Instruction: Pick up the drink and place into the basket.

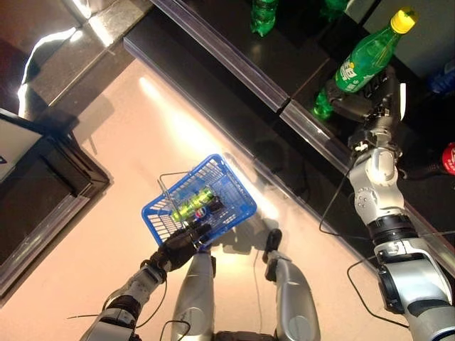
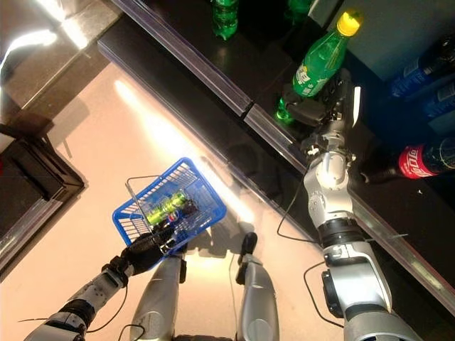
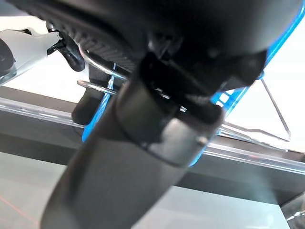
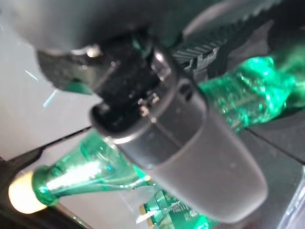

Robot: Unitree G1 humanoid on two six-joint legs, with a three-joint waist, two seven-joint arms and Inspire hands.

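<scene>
Up over the dark shelf (image 1: 213,42), my right hand (image 1: 370,96) has its fingers open round the body of the green bottle (image 1: 370,53), yellow cap tilted up and away, which I judge keeps it clear of the shelf lip for the swing down. Below, my left hand (image 1: 181,245) is clamped on the wire handle of the blue basket (image 1: 238,206), carrying it open-side up with other drinks already inside. The right wrist view shows the thumb across the bottle and more green bottles (image 4: 181,212) beyond.
</scene>
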